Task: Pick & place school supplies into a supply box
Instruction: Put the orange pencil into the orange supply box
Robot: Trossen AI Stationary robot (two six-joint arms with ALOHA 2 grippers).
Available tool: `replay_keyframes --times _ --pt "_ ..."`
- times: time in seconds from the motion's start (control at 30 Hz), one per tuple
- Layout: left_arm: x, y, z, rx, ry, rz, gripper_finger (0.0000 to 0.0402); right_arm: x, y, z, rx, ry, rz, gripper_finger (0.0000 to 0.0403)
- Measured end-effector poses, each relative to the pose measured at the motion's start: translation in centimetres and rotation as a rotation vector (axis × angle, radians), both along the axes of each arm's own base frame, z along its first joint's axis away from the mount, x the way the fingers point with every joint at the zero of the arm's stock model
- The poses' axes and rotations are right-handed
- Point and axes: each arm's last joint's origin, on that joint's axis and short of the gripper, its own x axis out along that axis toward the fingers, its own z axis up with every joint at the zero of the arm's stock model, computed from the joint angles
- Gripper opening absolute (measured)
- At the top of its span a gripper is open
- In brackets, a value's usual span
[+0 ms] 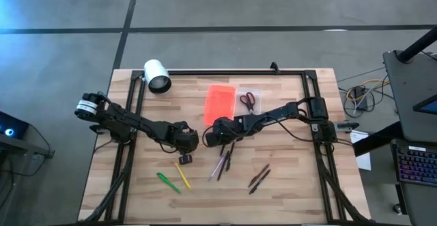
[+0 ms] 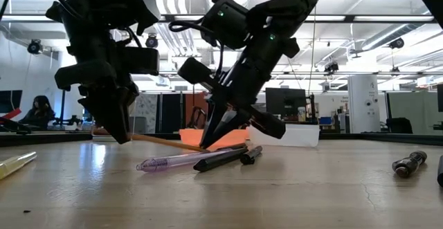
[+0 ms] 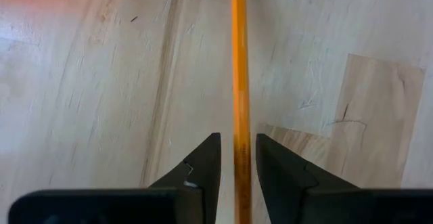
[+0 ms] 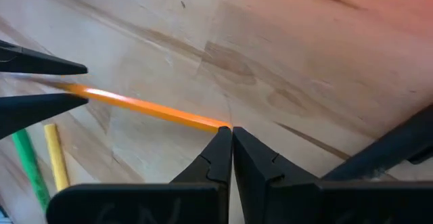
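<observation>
An orange pencil spans the gap between my two grippers at mid-table. My left gripper is part open around it. My right gripper is shut, its fingertips at the pencil's other end. In the low view the pencil slopes down from the left gripper to the wood by the right gripper. The supply box, with its orange lid, lies just beyond both grippers, toward the far edge. Red-handled scissors lie flat to the box's right. My left gripper has the pencil's shaft between its two parted fingers, coming steeply from above. The pencil runs on past the fingers toward the right gripper, and this end is raised off the table. My right gripper's shut fingertips meet the pencil's far end, which is down at the table. Whether they pinch that end or only touch it cannot be told.
A purple pen and a dark pen lie just nearer than the grippers. Green and yellow pens lie near the front left, two dark pens front right. A white cylinder stands far left.
</observation>
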Motion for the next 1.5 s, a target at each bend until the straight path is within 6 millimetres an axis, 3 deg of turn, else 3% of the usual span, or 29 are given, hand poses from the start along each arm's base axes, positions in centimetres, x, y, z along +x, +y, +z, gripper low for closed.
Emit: replay_keyframes --times 0.37,0.67,0.87,1.1,1.3,1.5 --pt "0.5 -0.1 2.4 -0.009 -0.052 -0.002 0.0077 -0.2 0.0 -0.3 -0.006 0.012 0.007 0.0008" --pt "-0.7 0.2 1.6 -0.012 0.020 0.016 0.0077 -0.2 0.0 -0.3 -0.011 0.011 0.013 0.0008" --pt "-2.3 -0.3 3.0 0.118 -0.074 -0.130 0.0077 -0.2 -0.1 -0.3 -0.012 0.010 0.016 0.0008" --pt "-4.8 0.3 3.4 0.086 -0.124 -0.047 0.0077 0.0 -0.1 -0.3 -0.014 -0.014 0.018 0.0008" --pt "-4.9 0.0 3.0 0.029 -0.109 0.033 0.0087 0.1 -0.1 -0.3 -0.015 -0.030 0.020 0.0009" --pt "-4.9 -1.0 2.5 0.000 -0.078 -0.009 0.0121 0.2 -0.1 -0.2 -0.011 -0.035 0.016 0.0008"
